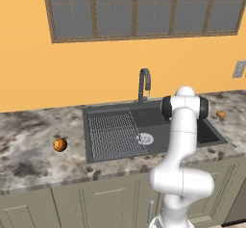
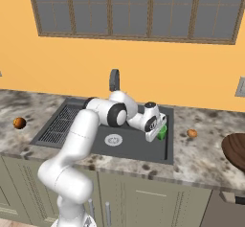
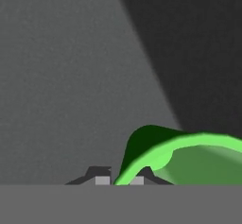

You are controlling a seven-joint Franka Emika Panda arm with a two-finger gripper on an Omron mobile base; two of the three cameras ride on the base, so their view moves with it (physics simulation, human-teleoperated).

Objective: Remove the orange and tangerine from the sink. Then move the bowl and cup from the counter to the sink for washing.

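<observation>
The green cup hangs low inside the dark grey sink, near its right wall. My gripper is shut on it. In the hand view the cup's rim runs between the fingertips of the gripper, with the sink's floor beyond. Two orange-coloured fruits lie on the counter, one left of the sink and a smaller one right of it. I cannot tell which is the orange and which the tangerine. The reddish-brown bowl stands on the counter at the far right.
A curved dark faucet rises behind the sink. A ribbed draining grid fills the basin's left half, with a round silver drain beside it. The marbled counter runs both ways. An orange wall with a window stands behind.
</observation>
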